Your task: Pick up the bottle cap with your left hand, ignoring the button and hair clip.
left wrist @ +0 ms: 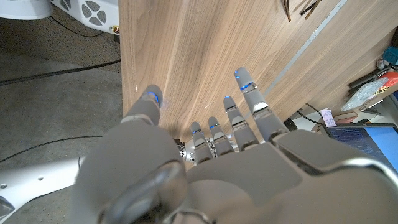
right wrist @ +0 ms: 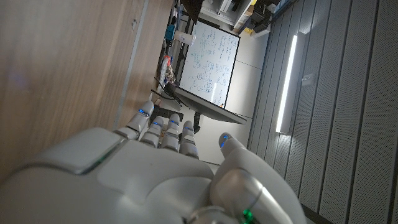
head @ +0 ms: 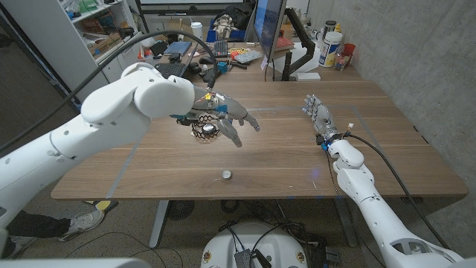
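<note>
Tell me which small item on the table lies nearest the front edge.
The small white round item, alone near the front edge. The dark openwork piece sits farther back, right under the left hand.

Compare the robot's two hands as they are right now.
The grey left hand hovers over the wooden table's middle with fingers spread downward; the grey right hand is near the right side, fingers straight. The left hangs above a round lattice object; nothing lies by the right. Both hold nothing.

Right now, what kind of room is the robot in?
Probably a lab or workshop. Behind the wooden table there is a computer monitor, a bench cluttered with tools and cables, and storage shelves. A whiteboard covered in writing hangs nearby.
</note>
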Robot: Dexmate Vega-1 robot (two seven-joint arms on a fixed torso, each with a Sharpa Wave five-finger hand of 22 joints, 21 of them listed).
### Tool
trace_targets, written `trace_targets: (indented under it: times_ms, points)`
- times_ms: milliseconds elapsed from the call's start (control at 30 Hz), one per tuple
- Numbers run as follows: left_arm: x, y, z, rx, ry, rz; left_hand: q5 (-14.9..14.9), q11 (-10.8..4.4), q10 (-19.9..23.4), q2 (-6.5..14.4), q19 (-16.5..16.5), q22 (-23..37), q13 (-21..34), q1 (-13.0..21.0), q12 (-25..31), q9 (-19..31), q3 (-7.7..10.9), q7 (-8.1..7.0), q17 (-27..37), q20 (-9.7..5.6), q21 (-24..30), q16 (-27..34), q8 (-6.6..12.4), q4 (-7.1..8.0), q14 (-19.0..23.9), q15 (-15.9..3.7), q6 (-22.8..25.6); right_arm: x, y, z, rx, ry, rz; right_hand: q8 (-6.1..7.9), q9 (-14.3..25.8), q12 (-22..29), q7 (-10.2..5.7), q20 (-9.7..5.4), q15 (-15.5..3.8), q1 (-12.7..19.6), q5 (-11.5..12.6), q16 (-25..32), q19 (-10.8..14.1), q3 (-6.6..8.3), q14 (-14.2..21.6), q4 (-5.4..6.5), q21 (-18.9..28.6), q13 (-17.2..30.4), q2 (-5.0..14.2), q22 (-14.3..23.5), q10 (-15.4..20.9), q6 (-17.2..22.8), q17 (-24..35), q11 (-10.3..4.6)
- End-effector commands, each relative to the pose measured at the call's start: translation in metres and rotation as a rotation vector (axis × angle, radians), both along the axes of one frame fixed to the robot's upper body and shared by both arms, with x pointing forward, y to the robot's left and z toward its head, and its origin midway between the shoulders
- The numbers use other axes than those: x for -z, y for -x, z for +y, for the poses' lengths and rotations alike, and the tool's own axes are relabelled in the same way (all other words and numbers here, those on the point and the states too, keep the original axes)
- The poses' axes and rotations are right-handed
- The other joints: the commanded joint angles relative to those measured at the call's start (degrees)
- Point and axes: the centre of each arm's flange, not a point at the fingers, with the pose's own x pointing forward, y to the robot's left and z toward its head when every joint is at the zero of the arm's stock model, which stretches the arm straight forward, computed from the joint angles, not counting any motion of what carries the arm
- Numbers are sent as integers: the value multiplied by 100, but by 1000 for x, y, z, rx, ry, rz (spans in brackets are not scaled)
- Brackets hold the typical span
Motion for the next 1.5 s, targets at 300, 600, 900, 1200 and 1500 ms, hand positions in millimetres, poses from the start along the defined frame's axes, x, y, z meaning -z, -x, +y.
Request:
trace_targets:
  times_ms: [300, 600, 900, 1200, 1500]
  points:
    - [16, -6, -3, -34, -64, -30, 8, -15, 17, -25, -56, 20, 20, 258, 0, 14, 27, -12, 36, -72, -64, -13, 29, -83, 39, -615, 76, 3, -1, -3, 5, -1, 6, 38, 24, 16, 14, -571, -36, -47, 42, 12, 30, -8, 9, 9, -17, 22, 280, 17, 23, 40, 12, 0]
    - [27, -11, 4, -47, -72, -19, -8, 27, -154, -89, -169, 30, 45, 259, -58, 18, -72, -14, 101, -27, -136, -72, 6, -13, -157, -543, 14, 1, -2, 0, 8, 6, 8, 37, 24, 16, 17, -571, -34, -49, 44, 12, 32, -10, 11, 7, -28, 22, 280, 17, 24, 39, 11, -4]
    - [34, -14, 9, -57, -74, -18, -4, 26, -237, -103, -234, 33, 63, 277, -75, 20, -126, -14, 125, 3, -185, -108, -29, 17, -262, -503, -79, 2, -2, 2, 9, 12, 10, 36, 24, 16, 17, -574, -31, -51, 45, 10, 31, -13, 7, 7, -41, 22, 280, 18, 24, 39, 11, 5]
    - [42, -15, 9, -60, -79, -24, 4, 5, -238, -96, -219, 35, 72, 302, -65, 24, -142, -14, 137, -11, -192, -110, -33, 26, -271, -518, -100, 2, -1, 4, 6, 18, 8, 36, 24, 15, 18, -572, -27, -49, 47, 8, 26, -13, 7, 2, -54, 22, 278, 18, 21, 41, 9, 2]
    - [51, -18, 13, -79, -86, -35, 11, -10, -231, -71, -200, 37, 81, 342, -50, 30, -155, -14, 154, -13, -200, -104, -30, 37, -264, -535, -111, 1, -1, 7, 0, 24, 5, 36, 24, 17, 18, -572, -30, -53, 48, 7, 27, -17, 5, 2, -66, 22, 276, 18, 24, 41, 9, 7]
